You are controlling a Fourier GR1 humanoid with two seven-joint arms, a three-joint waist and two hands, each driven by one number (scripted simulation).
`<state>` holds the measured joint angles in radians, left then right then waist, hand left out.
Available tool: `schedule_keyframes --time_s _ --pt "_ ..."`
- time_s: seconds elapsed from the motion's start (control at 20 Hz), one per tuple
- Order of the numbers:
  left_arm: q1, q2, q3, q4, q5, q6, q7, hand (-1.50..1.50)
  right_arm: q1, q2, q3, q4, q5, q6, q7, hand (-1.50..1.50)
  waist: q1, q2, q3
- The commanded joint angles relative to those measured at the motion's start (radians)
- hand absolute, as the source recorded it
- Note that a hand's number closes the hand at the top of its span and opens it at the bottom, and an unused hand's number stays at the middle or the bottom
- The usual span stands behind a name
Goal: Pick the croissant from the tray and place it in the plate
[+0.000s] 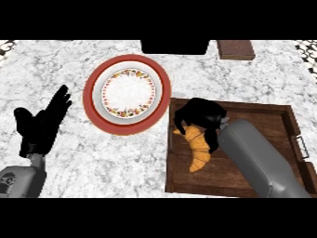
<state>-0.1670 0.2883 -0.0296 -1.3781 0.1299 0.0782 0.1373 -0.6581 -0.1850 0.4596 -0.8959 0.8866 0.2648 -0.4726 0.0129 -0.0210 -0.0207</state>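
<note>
A golden croissant lies in the left part of the brown wooden tray, its tip pointing toward the tray's near edge. My right hand covers the croissant's far end, with its fingers curled down round it. To the left of the tray sits the plate, red-rimmed with a white centre and a floral ring, nothing on it. My left hand rests open on the left of the counter, fingers up, apart from the plate.
A black block stands at the counter's far edge behind the plate, and a brown box stands beside it. The tray has a metal handle on its right side. White marble counter lies between my forearms.
</note>
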Motion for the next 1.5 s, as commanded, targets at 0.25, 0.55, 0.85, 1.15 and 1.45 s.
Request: schedule_keyframes --time_s 0.25,0.55,0.85,1.15,1.45 --pt "-0.03 -0.006 -0.021 0.009 -0.005 -0.014 0.014 0.0 -0.08 0.181 -0.04 -0.146 -0.036 -0.298 0.509 1.5 0.061 -0.002 0.021" --pt "-0.044 -0.01 -0.032 0.014 -0.007 -0.025 0.018 0.0 -0.154 0.184 0.01 -0.231 0.039 -0.568 0.868 1.5 0.079 -0.003 0.018" --pt "-0.101 -0.026 -0.034 0.022 -0.007 -0.016 0.037 0.0 -0.226 0.185 0.12 -0.234 0.045 -0.745 1.279 1.5 0.098 0.018 0.018" --pt "-0.104 -0.021 -0.03 0.033 -0.009 -0.025 0.042 0.0 -0.352 0.185 0.256 -0.12 0.043 -0.907 1.583 1.5 0.097 0.031 0.019" --pt "-0.09 -0.023 -0.019 0.034 -0.007 -0.027 0.032 0.0 -0.417 0.185 0.335 -0.007 -0.006 -0.966 1.684 1.5 0.082 0.033 0.019"
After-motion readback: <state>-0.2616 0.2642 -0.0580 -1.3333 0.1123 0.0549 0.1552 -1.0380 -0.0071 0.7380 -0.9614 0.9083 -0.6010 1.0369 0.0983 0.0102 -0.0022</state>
